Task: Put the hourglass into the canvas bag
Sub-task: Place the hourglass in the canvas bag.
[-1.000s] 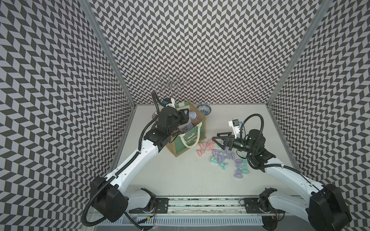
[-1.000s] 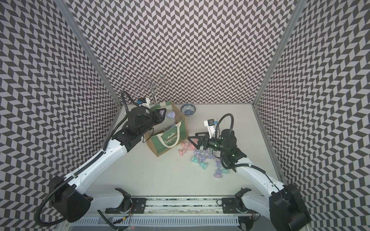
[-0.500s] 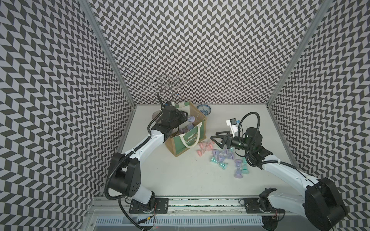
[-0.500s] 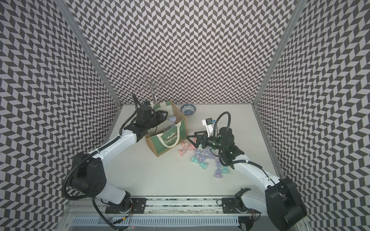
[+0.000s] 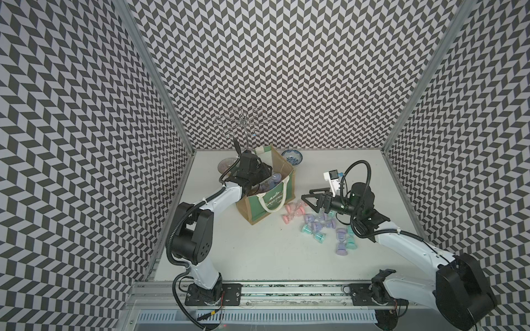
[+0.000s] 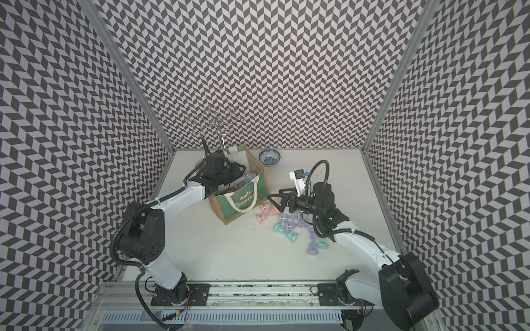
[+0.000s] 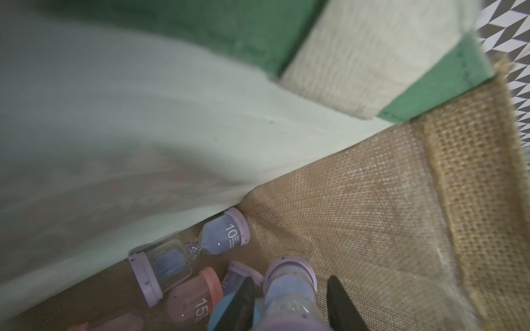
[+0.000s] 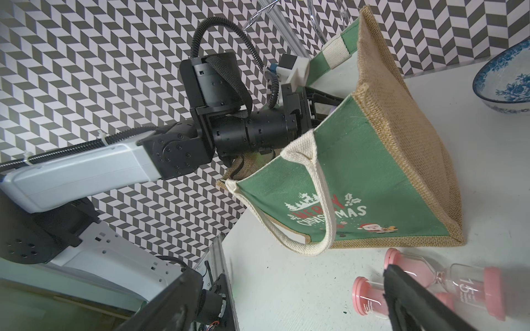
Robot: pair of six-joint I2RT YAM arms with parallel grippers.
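Inside the canvas bag (image 5: 268, 202), the left gripper (image 7: 290, 279) has a purple hourglass (image 7: 289, 289) between its fingers. The hourglass's long axis runs in line with them, its far cap pointing down at the bag's burlap floor (other hourglasses (image 7: 189, 255) lie flat beside it). The fingers flank it closely; whether they clamp it I cannot tell. The right gripper (image 5: 308, 197) hangs spread wide and empty over pink hourglasses (image 8: 459, 289) on the table (image 5: 258, 252).

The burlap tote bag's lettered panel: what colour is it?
The burlap tote bag's panel is green with white and red lettering; best in the right wrist view.
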